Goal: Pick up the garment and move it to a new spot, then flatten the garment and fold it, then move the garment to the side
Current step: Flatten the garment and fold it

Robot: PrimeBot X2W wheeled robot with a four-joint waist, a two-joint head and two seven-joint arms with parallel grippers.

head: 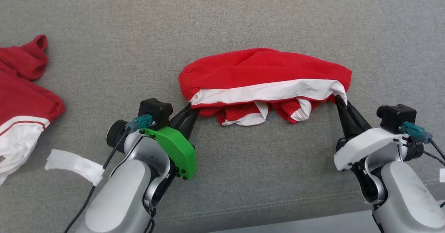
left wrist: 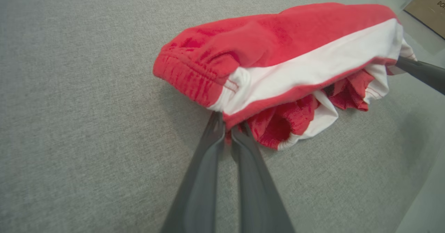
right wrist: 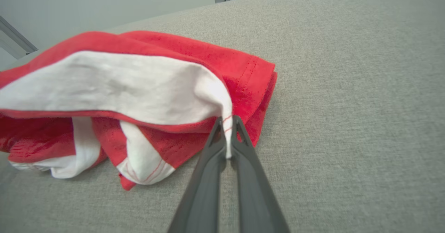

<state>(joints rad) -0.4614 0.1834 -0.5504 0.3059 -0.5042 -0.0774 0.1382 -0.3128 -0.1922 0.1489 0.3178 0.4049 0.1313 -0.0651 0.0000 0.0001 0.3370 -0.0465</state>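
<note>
The garment (head: 264,73) is a pair of red shorts with a white side stripe, bunched on the grey cloth surface at the middle of the head view. My left gripper (head: 193,108) is shut on its near left corner, where red fabric is pinched between the fingers (left wrist: 227,130). My right gripper (head: 341,102) is shut on the near right corner, pinching the white hem (right wrist: 227,132). The near edge is raised between the two grips, and loose folds (head: 257,114) hang below it onto the surface. The other arm's dark fingers (left wrist: 422,73) show at the right of the left wrist view.
A second red and white garment (head: 24,97) lies at the left edge of the grey cloth surface (head: 243,14). A white strip (head: 74,165) hangs by my left forearm. A cardboard box (left wrist: 429,8) stands beyond the surface's far end. The surface's front edge (head: 313,221) runs close to my arms.
</note>
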